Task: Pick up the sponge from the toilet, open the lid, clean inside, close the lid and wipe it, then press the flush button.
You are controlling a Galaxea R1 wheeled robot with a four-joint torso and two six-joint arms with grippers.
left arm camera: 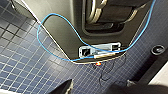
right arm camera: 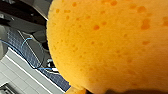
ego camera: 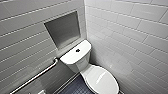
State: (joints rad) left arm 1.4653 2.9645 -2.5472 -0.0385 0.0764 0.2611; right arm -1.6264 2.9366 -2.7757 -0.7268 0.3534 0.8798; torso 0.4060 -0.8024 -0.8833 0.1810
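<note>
The left hand (left arm camera: 100, 89) hangs low over the floor (left arm camera: 22, 62), a dark blue grid of small tiles, and I cannot tell whether it is spread or pressed together. Beyond that hand sits the grey body of the robot's base (left arm camera: 67, 25), with a thin blue cable (left arm camera: 40, 30) looping across it and down to a small socket plate. A tiny orange light (left arm camera: 98, 64) glows just under that plate, between the hand and the base. Off to one side of the hand, a round dark fitting (left arm camera: 158, 49) is set into the floor. Looking at the corner of the room, a metal grab bar (ego camera: 37, 75) slants along the left wall. A square recess (ego camera: 63, 28) is sunk into the pale tiles above it. Next comes the toilet (ego camera: 80, 63), white and glossy, tucked against the corner where the two tiled walls meet. Its lid (ego camera: 101, 80) is down over the bowl, and the flush button (ego camera: 77, 50) sits dark and round in the middle of the tank top. How far the toilet stands from either hand I cannot tell. Furthest right, the right hand (right arm camera: 120, 91) is pinching the sponge (right arm camera: 107, 45), a bright orange pad pitted with small holes. It is held up off the ground, right against the wrist. Well below and behind that hand lie the same blue floor tiles, another run of blue cable, and a band of white tiles.
</note>
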